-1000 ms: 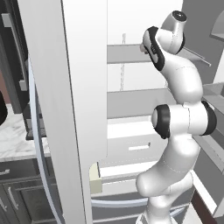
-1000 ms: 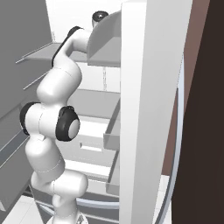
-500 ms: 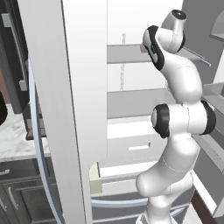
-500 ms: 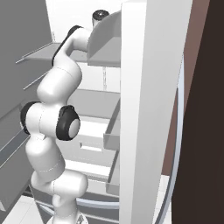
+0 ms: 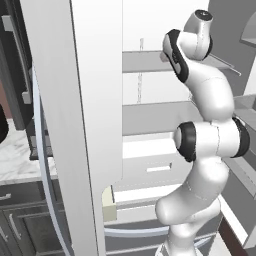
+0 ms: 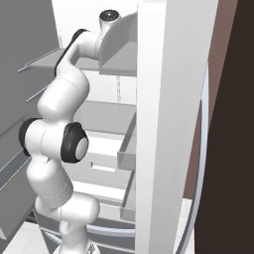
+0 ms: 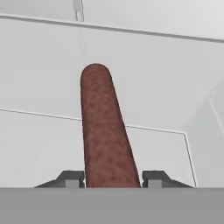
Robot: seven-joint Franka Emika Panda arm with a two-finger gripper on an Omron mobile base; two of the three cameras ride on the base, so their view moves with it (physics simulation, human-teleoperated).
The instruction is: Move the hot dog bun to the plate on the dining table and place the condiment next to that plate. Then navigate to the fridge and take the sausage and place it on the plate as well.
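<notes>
Sausage (image 7: 105,131) inside the white fridge (image 7: 166,78) (pinched between hand (image 7: 113,178) fingertips)

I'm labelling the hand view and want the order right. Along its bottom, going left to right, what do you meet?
Left finger tip → sausage, which rises between the tips toward the fridge's white back wall → right finger tip. The end effector is shut on the sausage.

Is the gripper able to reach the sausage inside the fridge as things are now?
Yes, it seems so. In the hand view the sausage lies between the two dark fingers of the gripper, which look closed against its sides, and nothing stands in the way.
</notes>
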